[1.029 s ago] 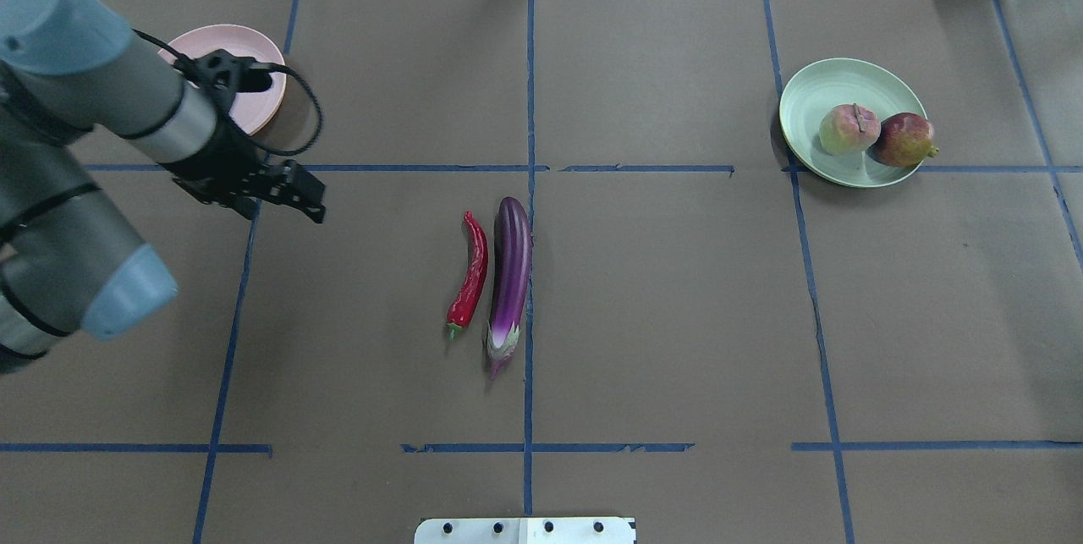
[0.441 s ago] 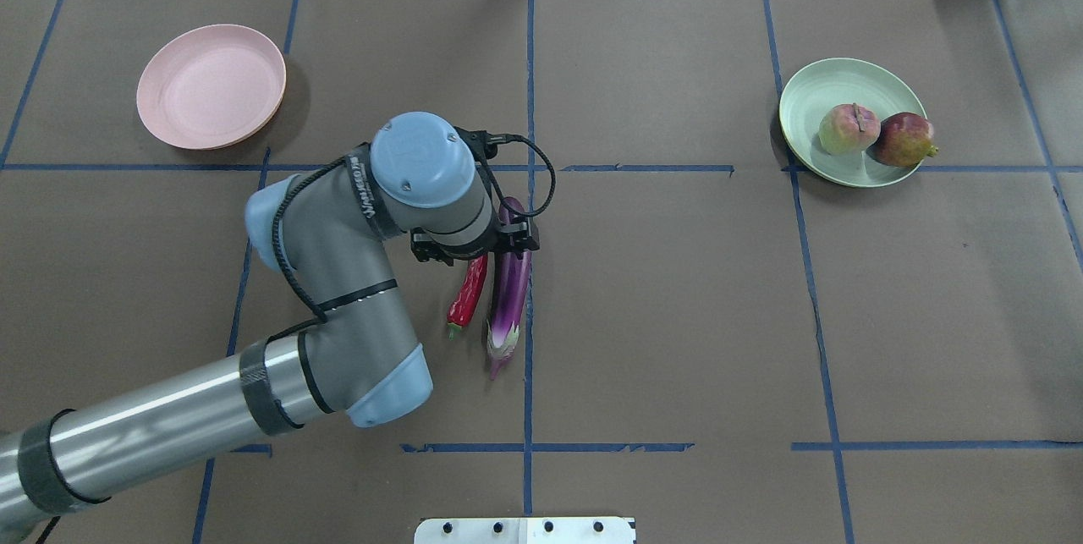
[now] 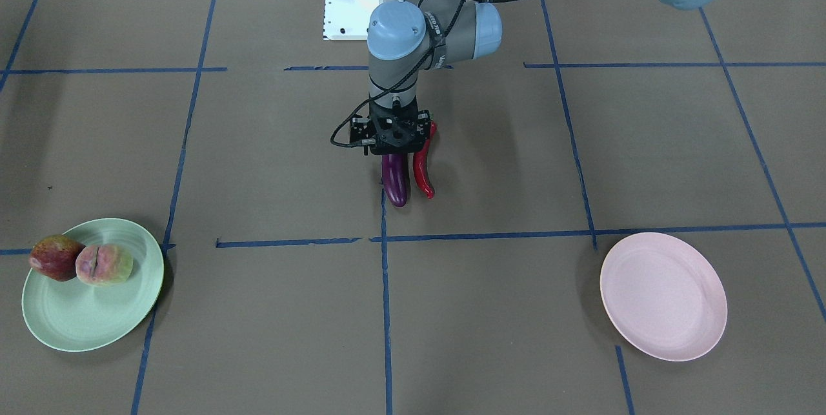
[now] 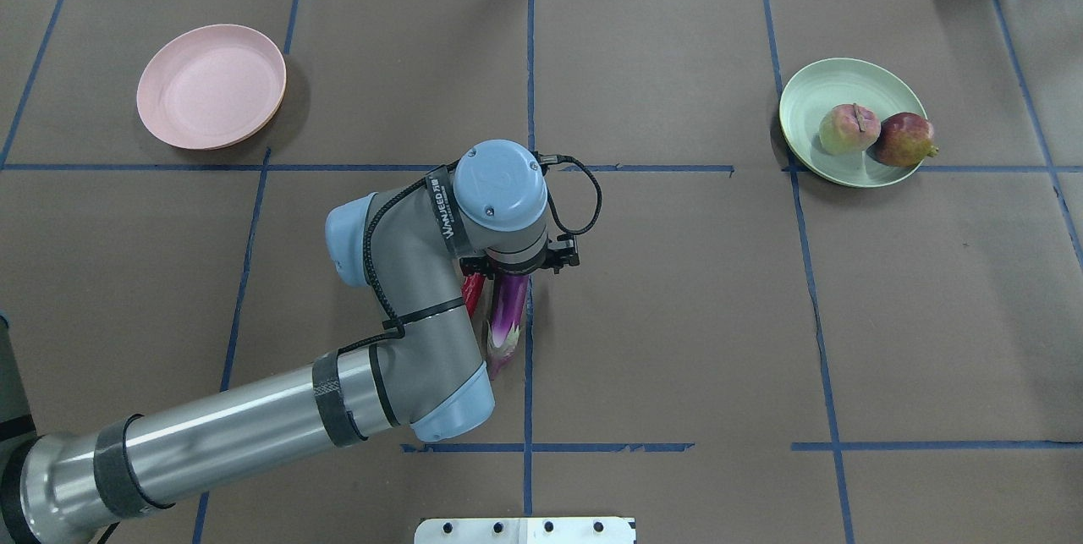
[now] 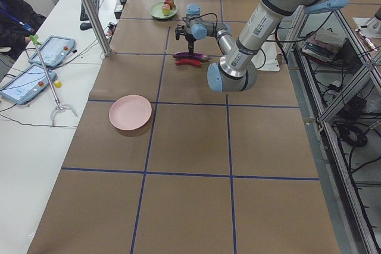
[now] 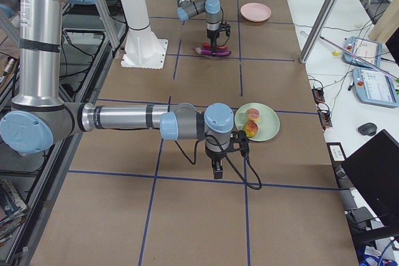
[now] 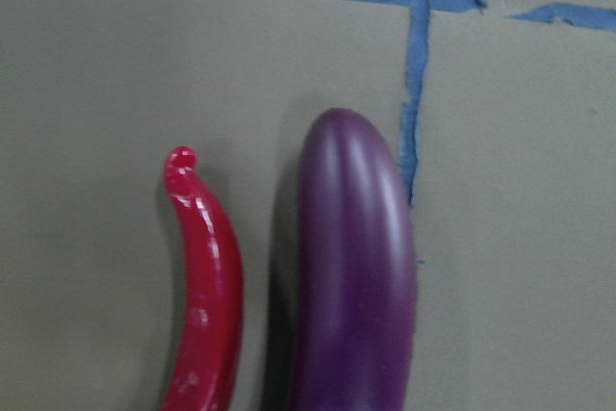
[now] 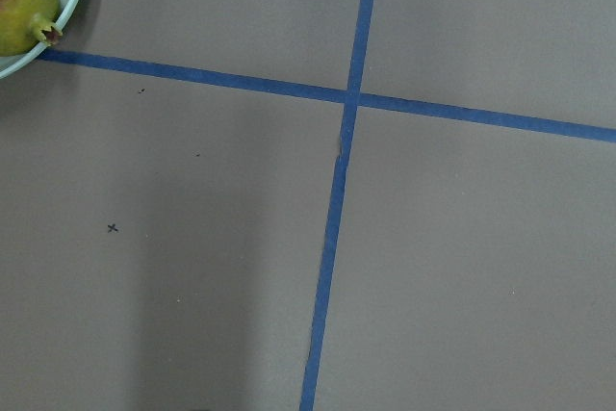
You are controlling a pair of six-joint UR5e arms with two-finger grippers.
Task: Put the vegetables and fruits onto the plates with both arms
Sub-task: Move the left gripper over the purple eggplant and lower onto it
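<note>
**Fruit plated, vegetables waiting.** Your left arm (image 4: 398,307) hangs over the middle of the brown-paper-covered table (image 4: 677,315), wrist pointing straight down above the two vegetables. The long glossy purple eggplant (image 3: 394,184) and the thinner, curved red chili pepper (image 3: 424,173) lie just beside each other on the table. The eggplant runs alongside a blue tape line (image 7: 416,93). Neither vegetable is lifted. The jaws sit over the eggplant's mid-length, but no view shows the fingers clearly. They are wide apart, but you cannot tell whether they touch the skin.

On the robot's right, the pale mint green round plate (image 4: 808,91) already carries both fruits. The pale pink-green peach-like fruit (image 4: 842,129) and the dark red-yellow pomegranate-like fruit (image 4: 904,140) touch each other there. Your right arm (image 6: 124,118) is low over the table just beside that plate. Its jaws show only in the side view, so their state cannot be told.

The pale pink round plate (image 4: 211,87), well apart on the robot's left, holds nothing. By the look of it, you are about halfway through. Both vegetables are left to grasp, carry and set down, presumably on the pink plate. The eggplant appears to be first in line.
</note>
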